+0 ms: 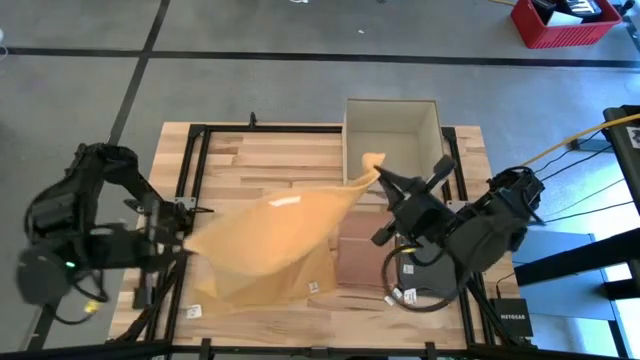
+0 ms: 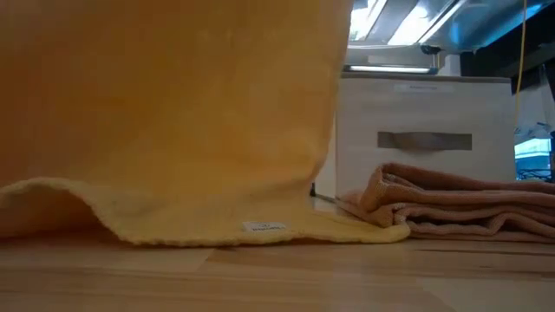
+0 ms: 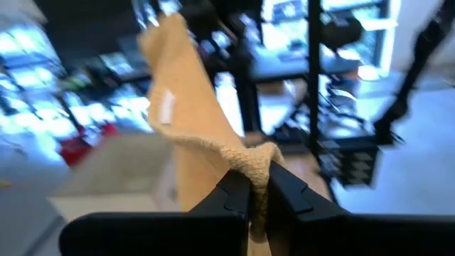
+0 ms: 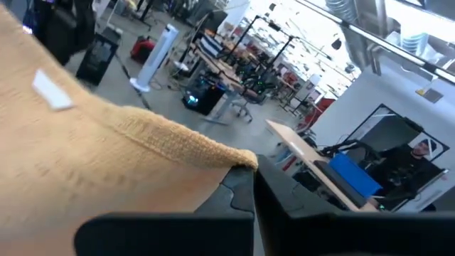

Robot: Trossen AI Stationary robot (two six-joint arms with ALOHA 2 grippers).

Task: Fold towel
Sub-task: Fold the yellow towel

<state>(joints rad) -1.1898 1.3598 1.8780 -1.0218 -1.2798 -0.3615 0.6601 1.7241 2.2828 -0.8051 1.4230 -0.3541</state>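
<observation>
So the biggest thing here is the light wooden slatted table with the black metal frame (image 1: 260, 150); everything else sits on it or hangs over it. Next down is the big yellow-orange terry cloth towel (image 1: 270, 240), which is lifted and stretched across the middle of the table between the two arms; its lower edge still drags on the tabletop, and in the low view it hangs like a curtain with its hem and a small white label lying on the wood (image 2: 173, 130).

Then there's the white open-topped fabric storage box (image 1: 392, 128) at the far edge of the table, just beyond the towel's raised corner; beside the towel, on the box's side of the table, lies a folded stack of brownish-pink towels (image 2: 451, 204), touching the yellow towel's hem in the low view.

The left gripper (image 1: 178, 240) is at the towel's end farthest from the box; its fingers are pinched tight on a bunched corner of the towel, clear in its wrist view (image 3: 254, 192). The right gripper (image 1: 381, 178) is up near the box's front wall; it's clamped on the opposite corner, with the towel edge running right into its closed fingers (image 4: 245, 178).
</observation>
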